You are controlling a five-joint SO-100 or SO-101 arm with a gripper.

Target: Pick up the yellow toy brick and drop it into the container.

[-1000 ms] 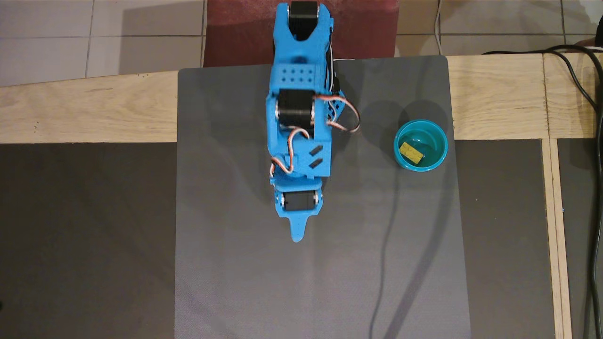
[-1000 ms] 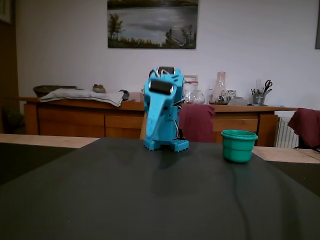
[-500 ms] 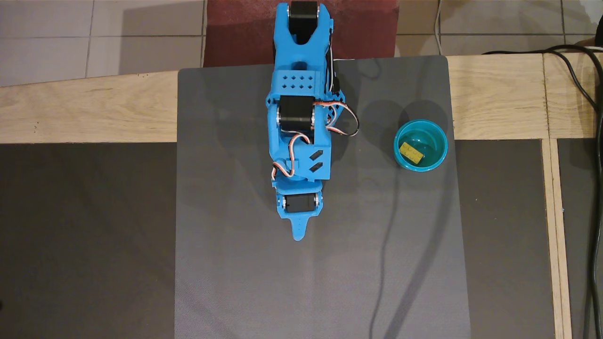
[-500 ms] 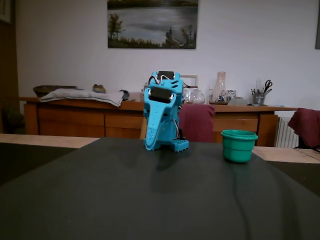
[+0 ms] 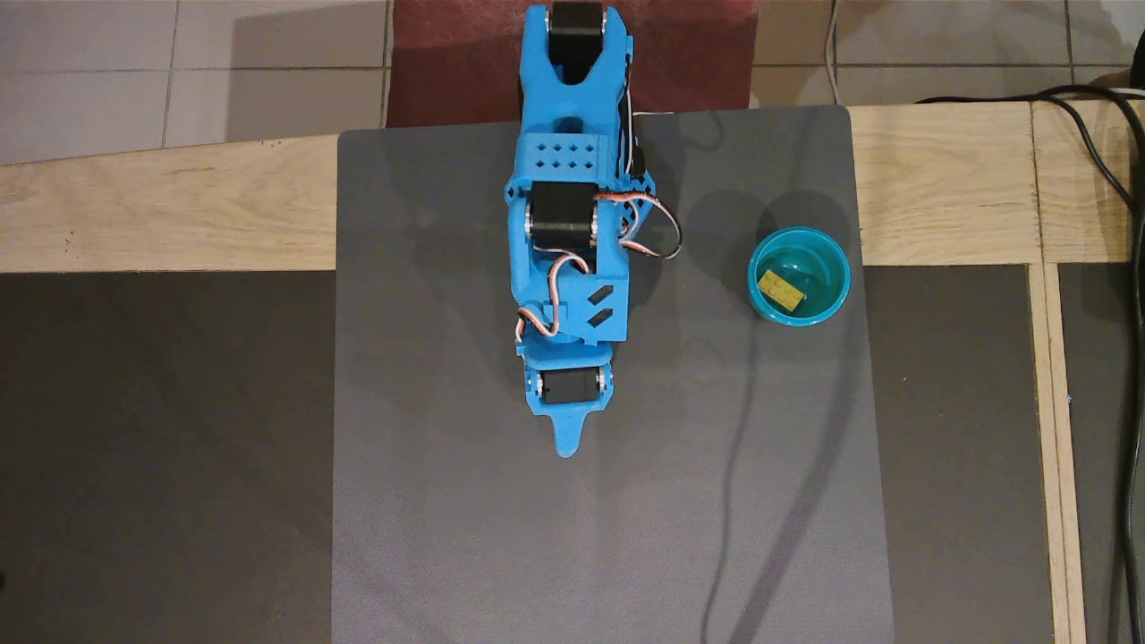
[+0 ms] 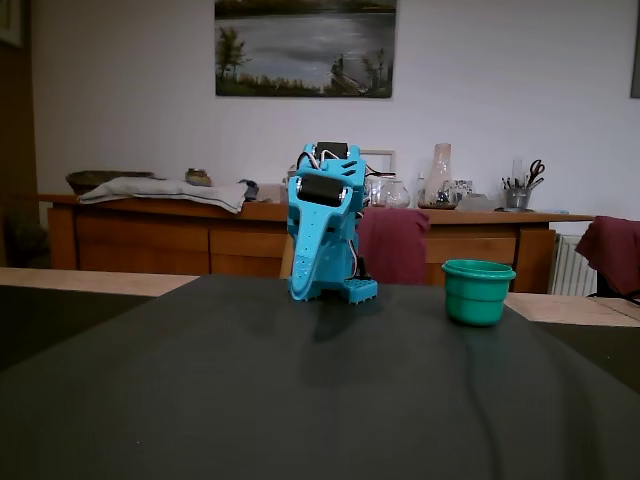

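grey mat [image 5: 447,537] fills the lower frame of the fixed view and the centre of the overhead view, laid over the wooden surface [image 5: 134,215], probably as a plain non-slip work area. nothing loose on the bare mat.

blue arm [image 5: 572,250] sits folded in the upper centre of the overhead view, its tip pointing toward the bottom of the frame. fingers [image 5: 567,443] look clenched into one blue point, gripping nothing. in the fixed view the arm [image 6: 325,240] is tucked down mid-frame, well apart from the cup; reads as a rest pose.

yellow toy brick [image 5: 781,289] lies inside the container [image 5: 836,286], right of centre in the overhead view, studs up, sitting at an angle on the cup floor toward its left wall. hidden in the fixed view, where only the outside of the teal container [image 6: 477,292] shows, upright at mid-right near the mat's far edge. cup is near the mat's right edge, clear of the arm.

judgement: drop is done, task looks complete, arm parked clear of the cup.

black cables [image 5: 1109,179] run down the right edge, off the work area.

writing: none legible. no brand or label readable on arm, cup or brick; stud tops too small to tell. landscape painting [image 6: 305,47] at top of the fixed view carries no readable text.
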